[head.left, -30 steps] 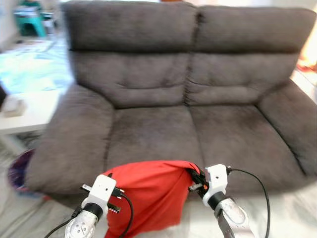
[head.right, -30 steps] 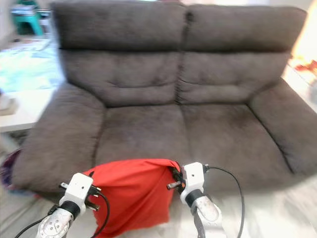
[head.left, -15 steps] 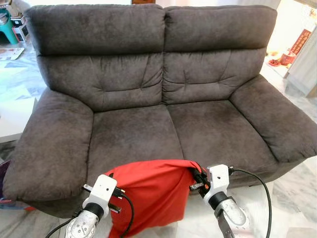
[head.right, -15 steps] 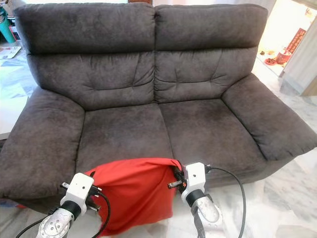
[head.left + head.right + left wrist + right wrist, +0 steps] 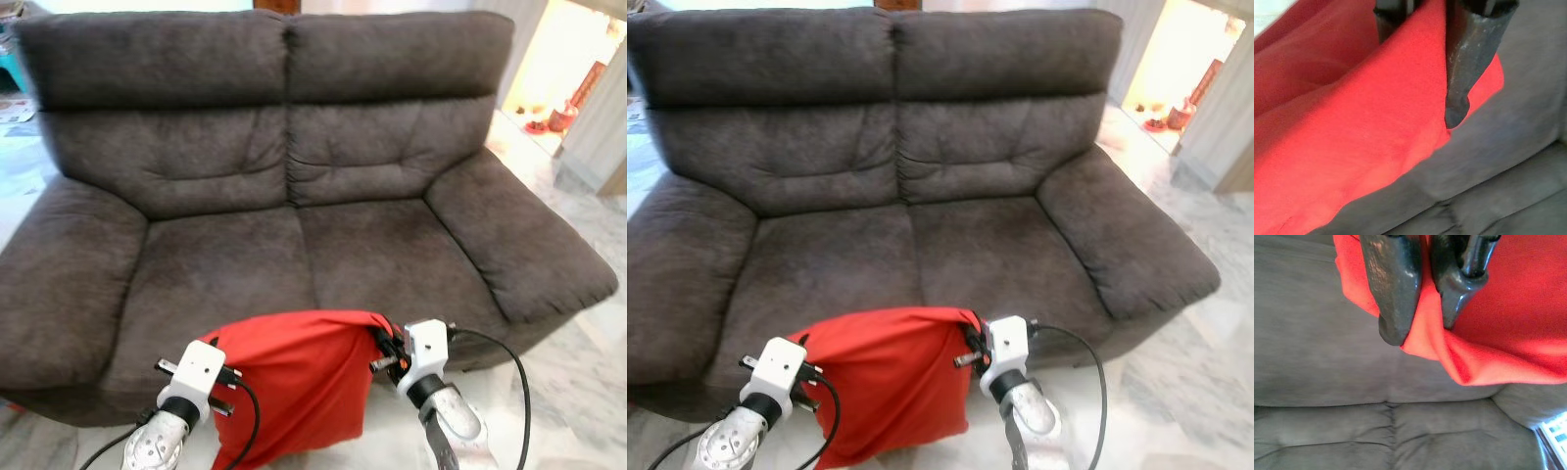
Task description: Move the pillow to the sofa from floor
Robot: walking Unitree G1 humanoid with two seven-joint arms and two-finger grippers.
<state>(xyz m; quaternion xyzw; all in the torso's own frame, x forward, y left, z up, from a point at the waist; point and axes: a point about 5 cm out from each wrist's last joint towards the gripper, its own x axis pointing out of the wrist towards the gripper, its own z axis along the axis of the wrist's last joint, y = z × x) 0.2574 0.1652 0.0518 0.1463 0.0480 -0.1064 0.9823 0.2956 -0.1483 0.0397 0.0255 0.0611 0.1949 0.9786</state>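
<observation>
From the head, we look forward and down through two eyes at the dark grey two-seat fabric sofa [image 5: 294, 215], which spans both frames, with the red cloth pillow [image 5: 294, 377] at lower centre. Our two wrist cameras sit very close, each looking along its own black fingers [image 5: 1396, 284] at the same pillow's red cloth against the sofa's grey upholstery.
</observation>
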